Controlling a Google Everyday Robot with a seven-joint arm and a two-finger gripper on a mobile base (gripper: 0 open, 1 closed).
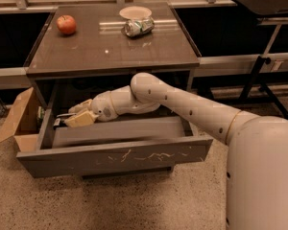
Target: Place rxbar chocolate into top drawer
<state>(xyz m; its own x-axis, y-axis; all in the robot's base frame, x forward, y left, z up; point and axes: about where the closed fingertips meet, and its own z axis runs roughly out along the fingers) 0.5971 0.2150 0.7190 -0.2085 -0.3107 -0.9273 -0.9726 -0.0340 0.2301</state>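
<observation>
My arm stretches from the right, elbow bent under the bench [110,51], forearm low across the open top drawer [116,158]. The tool [70,118] sits at the drawer's left rear corner, pinched narrow on the rxbar chocolate [58,123], whose dark end sticks out leftward just inside the drawer's side wall. A cardboard box [18,122] stands against that wall. Up top: an apple [66,24], a crushed can [138,27] touching a white bowl [135,12].
</observation>
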